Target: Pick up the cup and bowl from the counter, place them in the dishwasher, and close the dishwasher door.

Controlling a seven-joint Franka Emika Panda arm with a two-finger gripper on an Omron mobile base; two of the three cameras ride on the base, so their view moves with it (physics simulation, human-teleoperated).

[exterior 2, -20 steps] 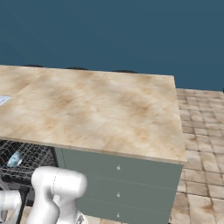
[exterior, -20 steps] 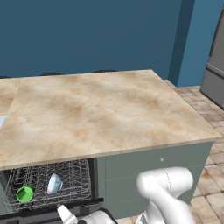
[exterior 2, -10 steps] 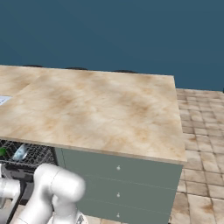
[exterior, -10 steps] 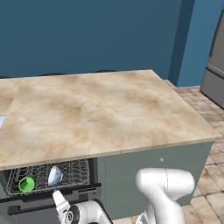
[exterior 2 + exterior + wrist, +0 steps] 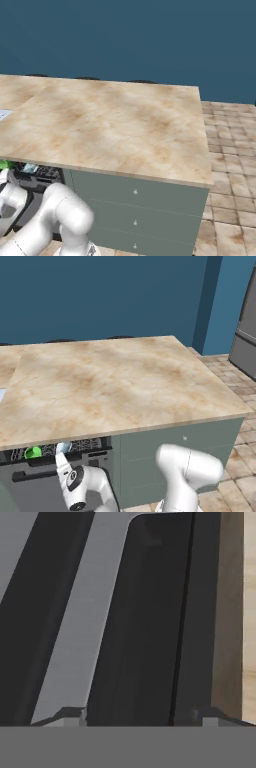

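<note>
Cup (image 5: pixel 33 452) and bowl (image 5: pixel 63 447) sit in dishwasher rack (image 5: pixel 80 446); your tool (image 5: pixel 142 719) fingers apart against dishwasher door (image 5: pixel 145 637).

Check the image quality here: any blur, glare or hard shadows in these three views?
Left base view: sharp, flat even light, no glare on the counter; the cup sits in shade under its edge. Right base view: equally soft, with only a dark band beneath the counter overhang. Hand view: very close to the dishwasher door, so its surfaces look smooth and featureless; the open claw tips stay crisp.
</note>
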